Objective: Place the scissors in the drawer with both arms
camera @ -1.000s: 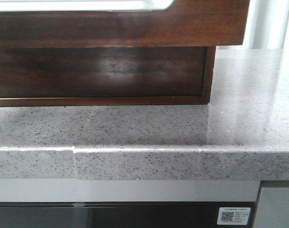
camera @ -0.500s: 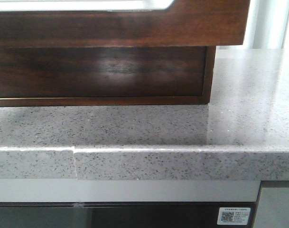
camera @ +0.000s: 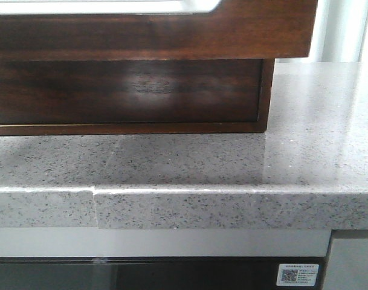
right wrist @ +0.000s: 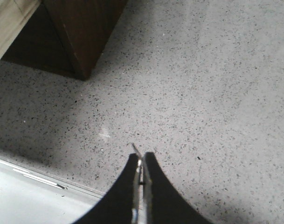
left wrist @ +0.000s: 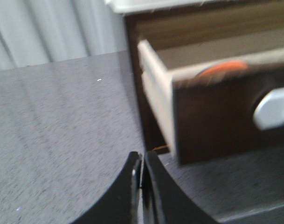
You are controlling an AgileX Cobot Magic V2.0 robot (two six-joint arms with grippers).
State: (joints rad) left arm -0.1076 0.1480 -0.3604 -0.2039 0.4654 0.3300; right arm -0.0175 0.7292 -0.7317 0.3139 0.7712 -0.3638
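Observation:
The drawer is a wide dark-brown glossy front with a white rounded-cornered part along its top, jutting out over the lower cabinet panel. In the left wrist view it stands pulled open, with a pale wooden side wall and a blurred silvery shape on its front. An orange rounded thing, probably the scissors' handle, shows just over its rim. My left gripper is shut and empty, low over the counter beside the drawer's corner. My right gripper is shut above the counter; a thin metal sliver pokes past its tips.
The speckled grey stone counter carries the dark wooden cabinet. Its corner shows in the right wrist view. The counter's front edge runs close beside the right gripper. A pale curtain hangs behind.
Only the reflection on the lower wooden panel has shifted a little. Drawer and counter have not moved.

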